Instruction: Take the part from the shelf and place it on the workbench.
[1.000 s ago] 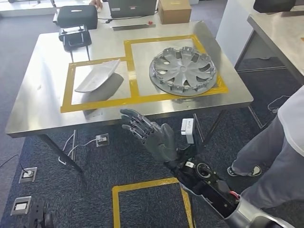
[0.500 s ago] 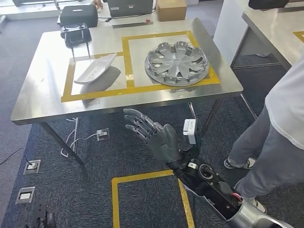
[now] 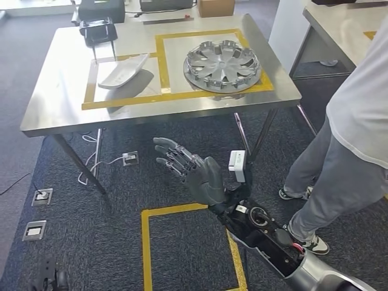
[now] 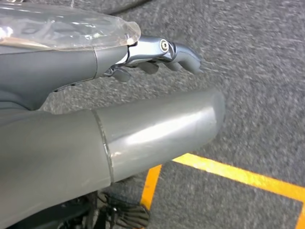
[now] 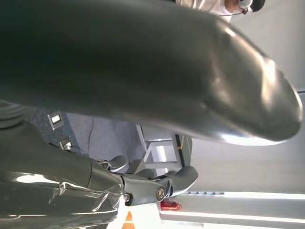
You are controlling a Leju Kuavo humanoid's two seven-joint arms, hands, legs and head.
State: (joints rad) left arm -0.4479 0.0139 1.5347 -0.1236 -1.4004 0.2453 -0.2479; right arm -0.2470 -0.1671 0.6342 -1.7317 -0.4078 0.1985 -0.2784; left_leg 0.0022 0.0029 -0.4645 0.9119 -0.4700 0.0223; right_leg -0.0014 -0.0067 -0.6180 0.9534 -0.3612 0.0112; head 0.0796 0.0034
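A grey wheel cover (image 3: 222, 63) lies in the right yellow-taped field of the steel workbench (image 3: 59, 91). A white curved panel (image 3: 123, 71) lies in the left field. My right hand (image 3: 196, 173) hovers over the carpet in front of the bench, below its edge, fingers spread and holding nothing. In the right wrist view its thumb (image 5: 179, 71) and fingers (image 5: 162, 186) stand apart with nothing between them. My left hand (image 4: 151, 129) hangs above the carpet with its fingers (image 4: 176, 50) stretched out and nothing in it.
A person (image 3: 347, 139) in grey trousers stands close on the right, beside the bench's corner. A black case (image 3: 101, 9), a black stand (image 3: 98, 30) and a cardboard box (image 3: 216, 6) sit at the bench's far side. Yellow tape (image 3: 146, 242) marks the floor. Another table (image 3: 338, 30) stands far right.
The whole picture has shifted: the bench now sits higher and further off, so the camera moved. The person has come further into view on the right. My right hand keeps its spread pose.
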